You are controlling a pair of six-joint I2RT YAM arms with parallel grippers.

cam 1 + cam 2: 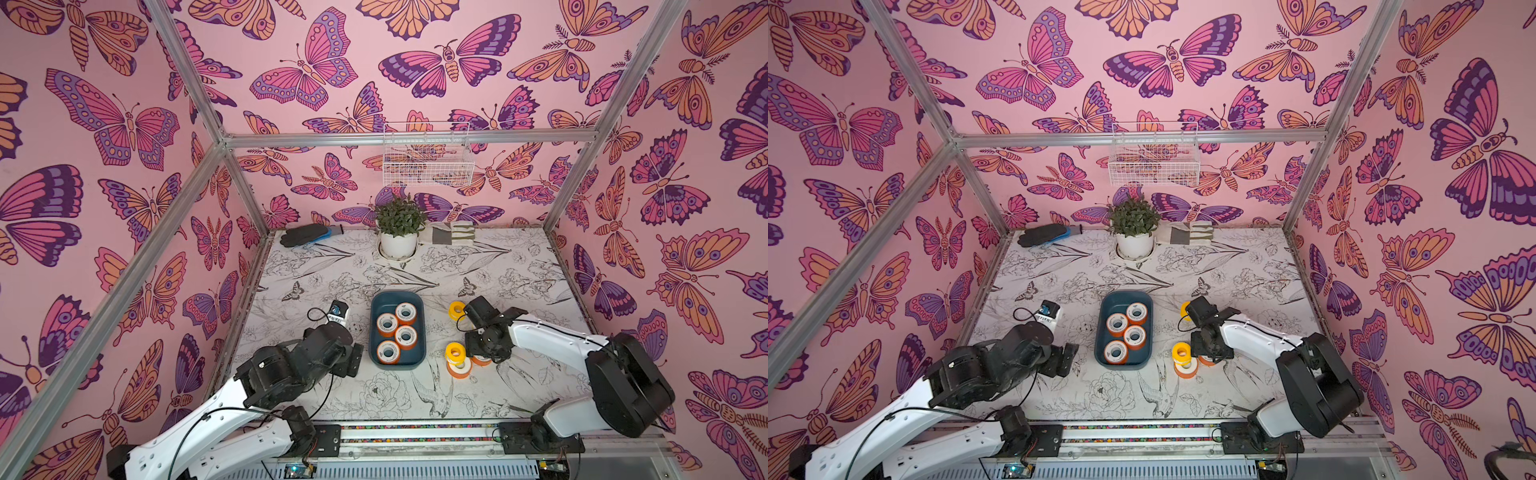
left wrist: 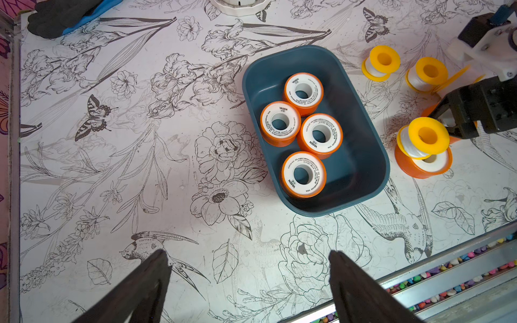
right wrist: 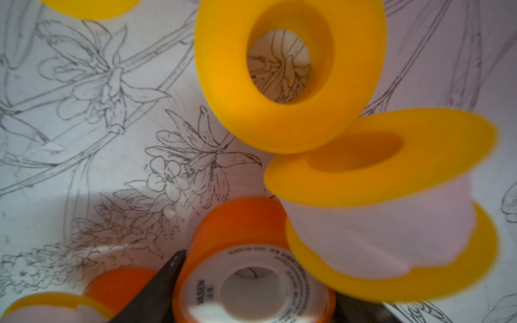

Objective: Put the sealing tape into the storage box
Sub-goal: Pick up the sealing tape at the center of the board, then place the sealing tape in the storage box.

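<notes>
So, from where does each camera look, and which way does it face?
Top views: high above the robot's table edge, facing down toward the back wall; left arm and right arm show.
Left wrist: above the table, facing down at the box; its open fingers show.
Right wrist: low, close on an orange spool between its fingers.
Shared: top views and left wrist show the box.

The left arm [image 1: 208, 419] reaches in from the near left corner, elbow bent, wrist held above the worktop [image 1: 415, 266]; the left gripper [image 2: 247, 251] hangs clear of it, fingers [image 2: 145, 282] spread wide apart; the right arm [image 1: 552, 338] stretches in from the near right, forearm sloping down, wrist bent low; the right gripper [image 3: 258, 279] points downward, its fingers set on either side of an orange spool of sealing tape [image 3: 251, 232], close against it; whether they clamp it cannot be told.
</notes>
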